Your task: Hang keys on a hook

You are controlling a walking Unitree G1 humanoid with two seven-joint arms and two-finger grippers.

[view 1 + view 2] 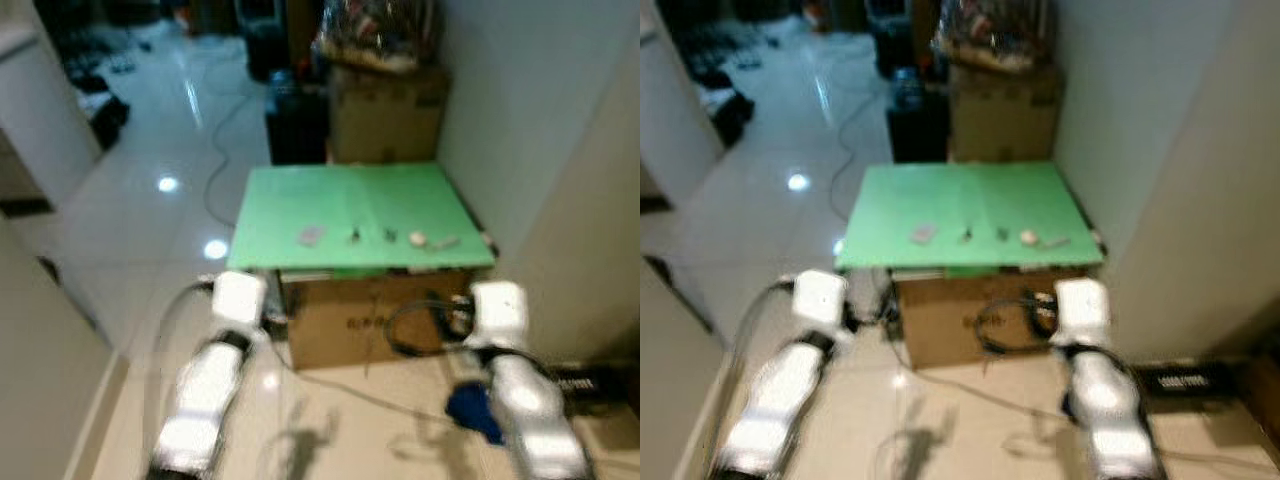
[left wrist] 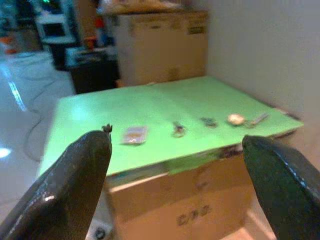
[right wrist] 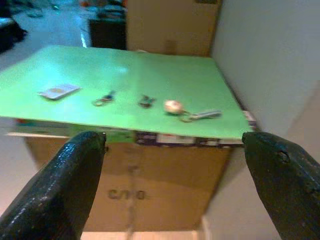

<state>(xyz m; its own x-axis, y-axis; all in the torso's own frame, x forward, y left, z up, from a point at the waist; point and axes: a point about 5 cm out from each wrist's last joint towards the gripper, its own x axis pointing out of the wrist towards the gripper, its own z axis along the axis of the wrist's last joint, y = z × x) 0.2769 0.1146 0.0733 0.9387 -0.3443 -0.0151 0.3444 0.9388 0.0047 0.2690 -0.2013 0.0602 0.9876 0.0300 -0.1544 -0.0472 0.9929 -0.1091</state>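
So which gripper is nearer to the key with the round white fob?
The right. The right gripper is just in front of the green board's near edge, higher than the key. The left gripper is farther toward the board's left side.

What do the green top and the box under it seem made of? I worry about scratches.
The green top looks like a thin matte sheet, perhaps plastic or card: flat, with a slim edge. The box looks like plain brown cardboard, with printed letters on its face.
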